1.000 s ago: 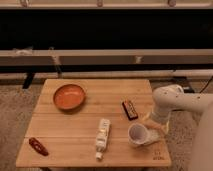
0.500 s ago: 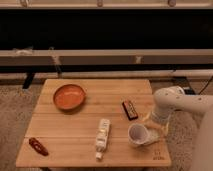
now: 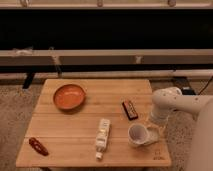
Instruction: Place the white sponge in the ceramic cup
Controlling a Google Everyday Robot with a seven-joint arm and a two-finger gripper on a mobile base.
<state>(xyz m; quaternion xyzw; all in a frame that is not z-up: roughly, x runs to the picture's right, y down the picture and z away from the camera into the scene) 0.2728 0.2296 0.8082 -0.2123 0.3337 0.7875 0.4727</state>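
the small white round ceramic cup stands upright on the pale wooden table. the white robot gripper is low just right of the cup. clenched or released, i cannot tell, nor make out the white sponge.

Single arm, white, comes in from the right edge at mid-height. The upper link runs roughly level to the left and ends in a rounded joint. From there the last link drops near vertical, wrist pointing down. The gripper is at the bottom of that link, low over the right end of the table, just beside the ceramic cup on its right side. Can't tell whether it touches the cup. A pale part of the robot's body fills the lower right corner.
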